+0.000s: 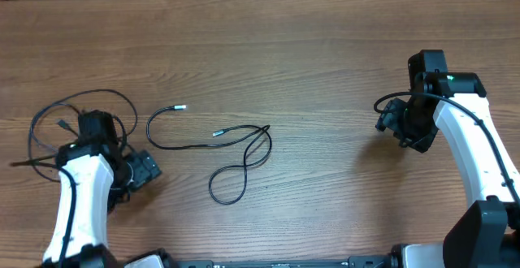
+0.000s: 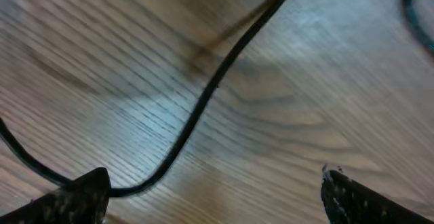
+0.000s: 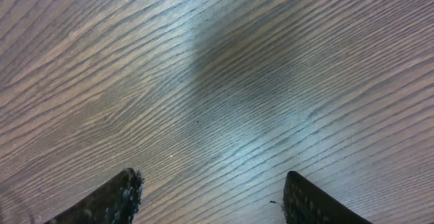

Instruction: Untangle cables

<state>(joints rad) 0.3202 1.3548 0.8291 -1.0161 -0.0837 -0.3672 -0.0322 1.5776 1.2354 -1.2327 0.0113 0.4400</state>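
While left end effector [image 2: 213, 183] hovers wide open over 1 cable [image 2: 203, 102] at 9 o'clock (pre-grasp, I'd say), right end effector [image 3: 210, 180] sits open, empty; next: pinch, lift clear.

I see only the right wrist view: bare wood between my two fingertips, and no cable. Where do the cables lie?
Observer: Overhead, loose cable loops lie mid-table, far toward the left arm from the right gripper.
Operator: Any more cables?
Observer: Yes, a second bundle lies around the left gripper.
Operator: Does it hold them?
Observer: No. In the left wrist view its jaws stand open; one cord crosses the wood below them.
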